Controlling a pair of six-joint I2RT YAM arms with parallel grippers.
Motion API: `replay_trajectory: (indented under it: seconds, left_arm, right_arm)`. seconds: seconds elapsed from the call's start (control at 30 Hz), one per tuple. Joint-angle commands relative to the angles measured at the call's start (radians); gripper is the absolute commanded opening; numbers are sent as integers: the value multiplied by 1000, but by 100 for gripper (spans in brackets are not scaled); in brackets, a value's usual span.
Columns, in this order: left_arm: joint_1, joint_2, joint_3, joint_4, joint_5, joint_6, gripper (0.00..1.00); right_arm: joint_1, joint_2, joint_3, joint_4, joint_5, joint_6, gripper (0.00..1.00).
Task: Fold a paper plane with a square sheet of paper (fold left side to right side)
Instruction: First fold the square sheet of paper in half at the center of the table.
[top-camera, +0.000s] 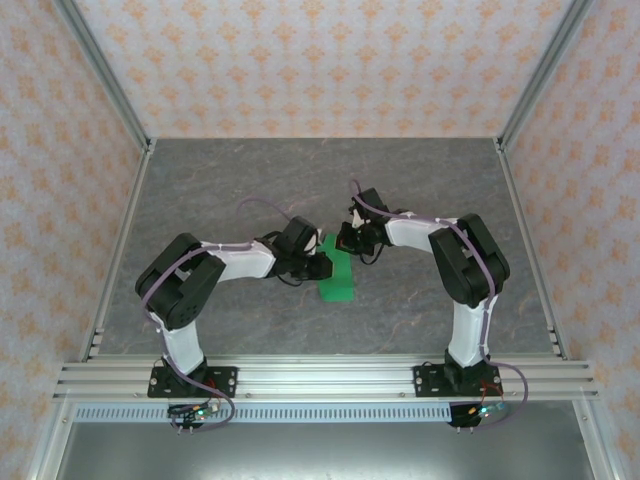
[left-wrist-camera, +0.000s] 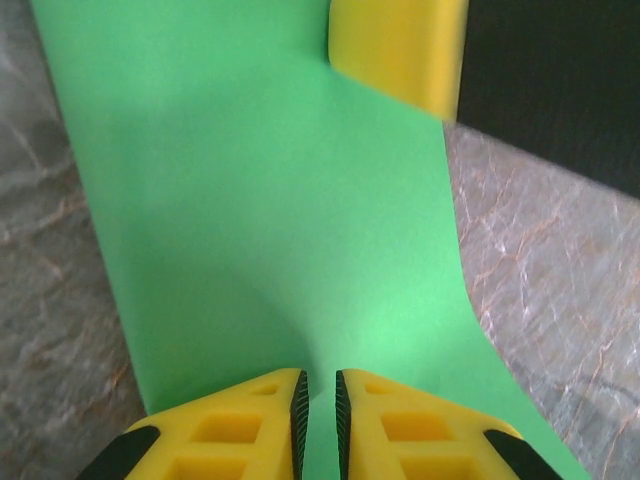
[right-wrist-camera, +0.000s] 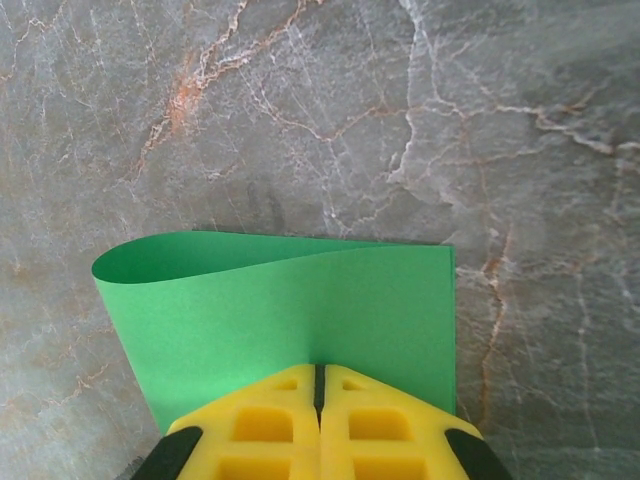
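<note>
The square sheet of paper (top-camera: 338, 275) lies on the table between my two grippers, bright green and folded over on itself. In the right wrist view the sheet (right-wrist-camera: 300, 300) has an open, uncreased loop at its left and stacked edges at its right. My right gripper (top-camera: 347, 240) (right-wrist-camera: 320, 372) is shut, its tips resting on the top layer. My left gripper (top-camera: 322, 266) (left-wrist-camera: 318, 400) sits at the sheet's left edge with its jaws drawn close. Green paper (left-wrist-camera: 270, 200) fills the slit, and a soft pucker runs into it. A right fingertip (left-wrist-camera: 400, 50) shows at the far end.
The grey marble-patterned table (top-camera: 300, 180) stretches bare behind and beside the sheet. Aluminium posts and patterned walls close the sides and back. A metal rail (top-camera: 320, 375) carrying both arm bases runs along the near edge.
</note>
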Motion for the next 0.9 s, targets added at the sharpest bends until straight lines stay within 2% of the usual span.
replay_trajectory:
  seconds: [0.0, 0.6, 0.87]
  left_arm:
    - [-24, -32, -72, -1, 46, 19, 18]
    - [-149, -79, -171, 90, 63, -11, 18]
    - [-151, -193, -220, 117, 48, -47, 18]
  right_arm:
    - [2, 51, -15, -87, 80, 12, 2]
    - [10, 56, -14, -97, 86, 17, 2]
    - [10, 54, -13, -102, 89, 16, 2]
